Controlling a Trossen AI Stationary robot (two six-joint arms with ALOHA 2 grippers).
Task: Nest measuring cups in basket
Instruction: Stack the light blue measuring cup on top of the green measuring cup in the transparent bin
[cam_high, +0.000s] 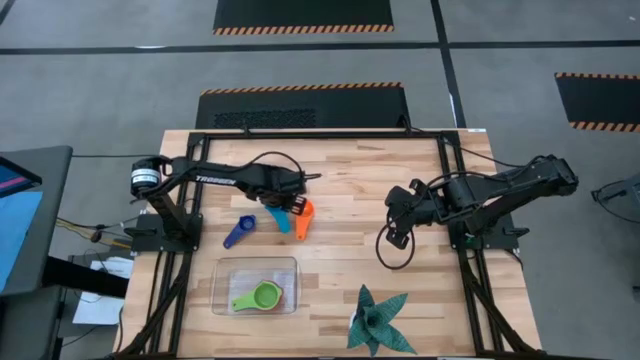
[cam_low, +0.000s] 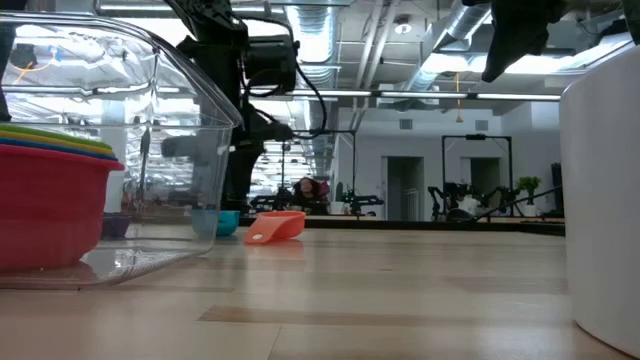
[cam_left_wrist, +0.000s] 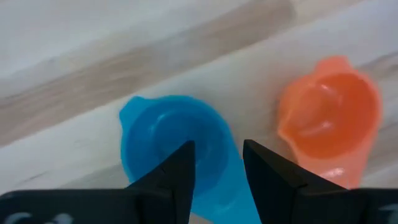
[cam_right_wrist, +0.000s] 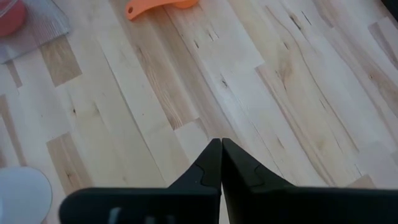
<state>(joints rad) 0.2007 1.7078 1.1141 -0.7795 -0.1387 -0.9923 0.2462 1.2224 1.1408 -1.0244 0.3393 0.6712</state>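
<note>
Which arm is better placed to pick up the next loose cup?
Left. The left gripper hangs open right over the light blue cup, with the orange cup beside it. The right gripper is shut and waits over bare table, away from every cup.

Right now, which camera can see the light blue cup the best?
The left wrist view: the light blue cup fills it, bowl up, under the open left gripper. The high view shows it small beside the orange cup. The low view shows a sliver behind the basket. The right wrist view misses it.
</note>
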